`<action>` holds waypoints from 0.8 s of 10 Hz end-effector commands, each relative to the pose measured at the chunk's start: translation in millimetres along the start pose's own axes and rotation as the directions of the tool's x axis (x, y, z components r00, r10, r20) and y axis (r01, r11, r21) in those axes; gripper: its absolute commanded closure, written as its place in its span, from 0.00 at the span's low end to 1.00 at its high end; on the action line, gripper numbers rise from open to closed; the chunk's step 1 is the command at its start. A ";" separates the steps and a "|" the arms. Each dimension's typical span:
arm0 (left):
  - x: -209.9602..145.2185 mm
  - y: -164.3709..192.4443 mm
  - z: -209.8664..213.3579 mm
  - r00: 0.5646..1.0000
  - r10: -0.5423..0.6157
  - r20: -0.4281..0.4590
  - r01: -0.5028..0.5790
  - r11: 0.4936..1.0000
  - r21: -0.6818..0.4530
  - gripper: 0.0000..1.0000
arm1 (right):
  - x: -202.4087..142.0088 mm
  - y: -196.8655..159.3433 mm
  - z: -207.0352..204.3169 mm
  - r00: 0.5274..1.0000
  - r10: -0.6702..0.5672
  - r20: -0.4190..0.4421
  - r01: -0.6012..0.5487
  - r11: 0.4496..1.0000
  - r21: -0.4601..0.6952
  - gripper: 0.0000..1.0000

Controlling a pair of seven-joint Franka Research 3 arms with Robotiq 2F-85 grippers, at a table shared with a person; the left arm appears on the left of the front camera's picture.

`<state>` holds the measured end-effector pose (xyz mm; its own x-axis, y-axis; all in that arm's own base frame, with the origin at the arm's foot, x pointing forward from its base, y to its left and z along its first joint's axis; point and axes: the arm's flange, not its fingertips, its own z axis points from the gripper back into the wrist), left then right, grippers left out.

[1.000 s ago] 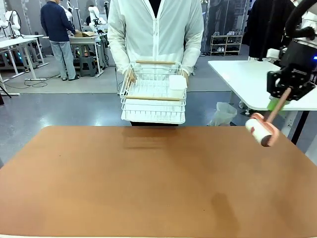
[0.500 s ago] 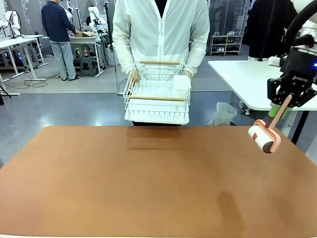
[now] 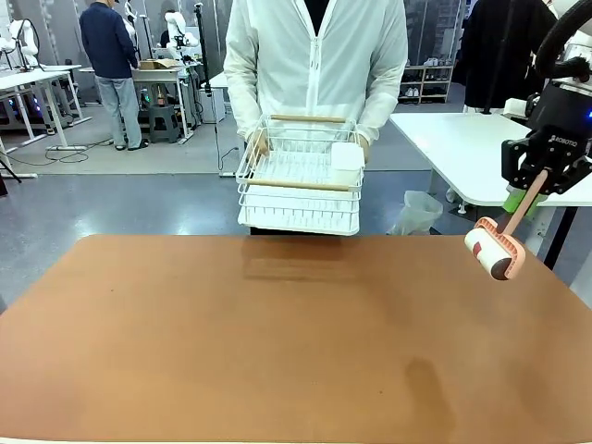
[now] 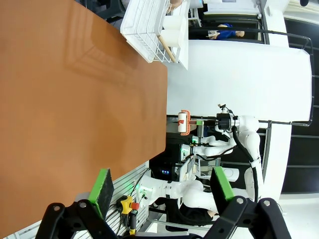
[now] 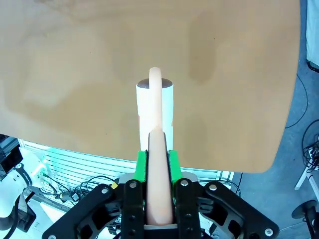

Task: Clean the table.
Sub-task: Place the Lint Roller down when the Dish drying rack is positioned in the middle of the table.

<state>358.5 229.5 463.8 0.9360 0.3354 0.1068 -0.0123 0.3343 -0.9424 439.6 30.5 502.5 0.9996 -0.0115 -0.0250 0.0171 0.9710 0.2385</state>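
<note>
Above the right edge of the table (image 3: 277,342), the right gripper (image 3: 524,192) is clamped on the pink handle of a lint roller (image 3: 493,252). The white roll hangs in the air, clear of the brown top. The left gripper (image 4: 162,184) hangs back at the table's near side, fingers apart with nothing between them. Just beyond the table's far edge a person (image 3: 314,55) holds a white dish rack (image 3: 298,190).

I see three risks. The roll sits so close to the edge that a descent could land it half off the table. A long sweep toward the far edge could knock the rack. A steep handle angle may make the roll skid rather than turn.
</note>
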 end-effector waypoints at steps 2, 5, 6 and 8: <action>-1.1 -0.4 3.0 1.000 -0.005 0.005 0.005 1.000 -0.013 0.00 | -3.3 0.8 2.7 1.000 0.006 0.000 -0.006 1.000 -0.006 0.79; -1.1 -0.4 3.0 1.000 -0.005 0.005 0.005 1.000 -0.013 0.00 | -3.3 0.8 2.7 1.000 0.006 0.000 -0.006 1.000 -0.006 0.79; -1.1 -0.4 3.0 1.000 -0.005 0.005 0.005 1.000 -0.013 0.00 | -3.3 0.8 2.7 1.000 0.006 0.000 -0.006 1.000 -0.006 0.79; -1.1 -0.4 3.0 1.000 -0.005 0.005 0.005 1.000 -0.013 0.00 | -3.3 0.8 2.7 1.000 0.006 0.000 -0.006 1.000 -0.006 0.79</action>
<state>358.5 229.5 463.8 0.9360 0.3354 0.1068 -0.0123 0.3344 -0.9424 439.6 30.5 502.5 0.9996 -0.0115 -0.0251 0.0171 0.9710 0.2385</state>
